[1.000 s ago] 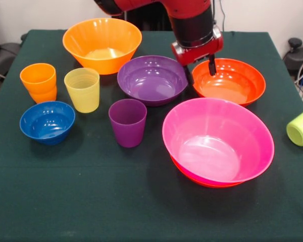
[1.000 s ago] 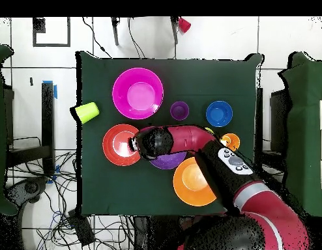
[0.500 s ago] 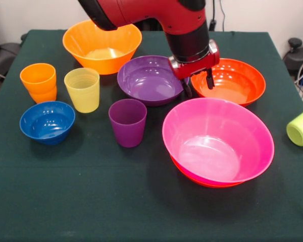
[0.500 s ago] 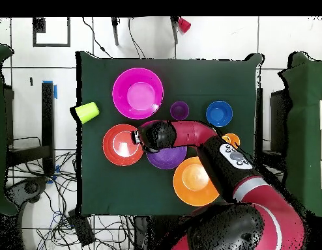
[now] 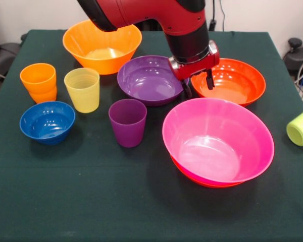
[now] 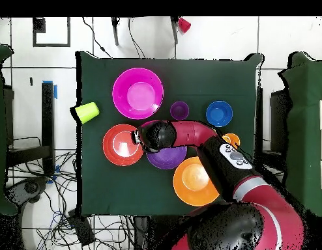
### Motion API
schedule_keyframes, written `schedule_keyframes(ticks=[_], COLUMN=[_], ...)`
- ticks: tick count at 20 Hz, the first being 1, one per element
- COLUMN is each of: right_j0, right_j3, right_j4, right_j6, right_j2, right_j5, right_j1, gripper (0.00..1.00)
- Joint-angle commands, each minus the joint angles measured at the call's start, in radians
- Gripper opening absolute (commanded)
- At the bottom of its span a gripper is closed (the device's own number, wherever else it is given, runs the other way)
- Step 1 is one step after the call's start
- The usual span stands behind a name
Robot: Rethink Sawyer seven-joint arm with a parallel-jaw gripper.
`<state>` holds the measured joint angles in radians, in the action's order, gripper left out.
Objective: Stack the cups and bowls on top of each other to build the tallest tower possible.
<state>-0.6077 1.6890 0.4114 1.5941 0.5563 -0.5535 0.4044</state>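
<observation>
My gripper [image 5: 198,86] [image 6: 135,138] is open and low over the gap between the purple bowl [image 5: 151,79] [image 6: 167,159] and a red-orange bowl [image 5: 231,80] [image 6: 119,144]. One finger stands outside the red-orange bowl's left rim and the other inside it. A pink bowl [image 5: 217,138] [image 6: 137,93] sits nested in a second red-orange bowl [image 5: 204,180] at the front right. The purple cup [image 5: 127,122] [image 6: 179,111], yellow cup [image 5: 82,89] and orange cup [image 5: 38,82] [image 6: 231,140] stand upright. A lime green cup [image 5: 300,126] [image 6: 87,112] lies on its side.
A large yellow-orange bowl [image 5: 102,44] [image 6: 193,181] stands behind the purple bowl, with my arm passing over it. A small blue bowl [image 5: 47,122] [image 6: 219,113] sits at the front left. The lime cup lies close to the table's right edge [image 5: 293,91].
The gripper has come down and shifted slightly left and nearer, to the red-orange bowl's left rim. In the last half second it has barely moved. No cup or bowl has moved.
</observation>
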Motion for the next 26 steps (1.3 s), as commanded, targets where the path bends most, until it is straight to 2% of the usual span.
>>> schedule_keyframes(ticks=[1, 13, 17, 22, 24, 25, 26], right_j0=[0.007, 0.075, 0.082, 0.095, 0.096, 0.095, 0.093], right_j3=[-0.052, -0.081, -0.092, -0.096, -0.099, -0.101, -0.102], right_j4=[0.062, 0.11, 0.126, 0.165, 0.163, 0.163, 0.158], right_j6=[-0.054, 0.0, -0.002, 0.013, 0.015, 0.014, 0.007], right_j2=[-0.001, -0.059, -0.068, -0.08, -0.086, -0.085, -0.083], right_j5=[-0.003, 0.056, 0.06, 0.11, 0.086, 0.084, 0.067], right_j1=[-0.032, -0.035, -0.047, -0.044, -0.045, -0.047, -0.049], gripper=[1.0, 1.0, 1.0, 1.0, 1.0, 0.0, 0.0])
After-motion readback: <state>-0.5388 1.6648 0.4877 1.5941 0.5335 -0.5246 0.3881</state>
